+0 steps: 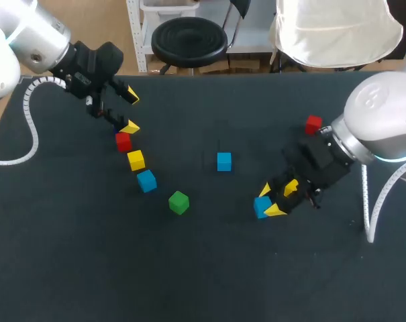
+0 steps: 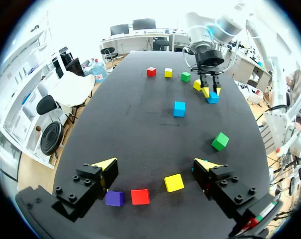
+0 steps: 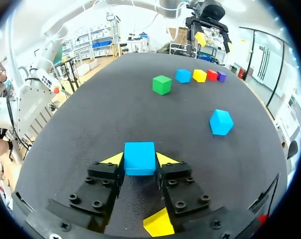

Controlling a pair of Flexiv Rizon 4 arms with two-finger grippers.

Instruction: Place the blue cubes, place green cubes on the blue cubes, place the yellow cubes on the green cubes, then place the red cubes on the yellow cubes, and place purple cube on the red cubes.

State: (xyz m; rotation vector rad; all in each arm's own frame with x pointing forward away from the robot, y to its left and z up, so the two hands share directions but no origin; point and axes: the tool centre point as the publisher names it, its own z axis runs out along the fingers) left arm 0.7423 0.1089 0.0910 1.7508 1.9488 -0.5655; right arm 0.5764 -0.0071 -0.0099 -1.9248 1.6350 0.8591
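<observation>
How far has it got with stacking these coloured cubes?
Nothing is stacked yet; every cube sits singly on the table. In hand: the right gripper is shut on one blue cube. Left: all the stacking, green cube, yellow cube, red cube and purple cube included. The left gripper is open, empty.

No text, label, number or sign is showing legibly in any view: the faces of the cubes (image 1: 178, 202) are appearing plain, and the worktop (image 1: 203, 268) is carrying no markings.
</observation>
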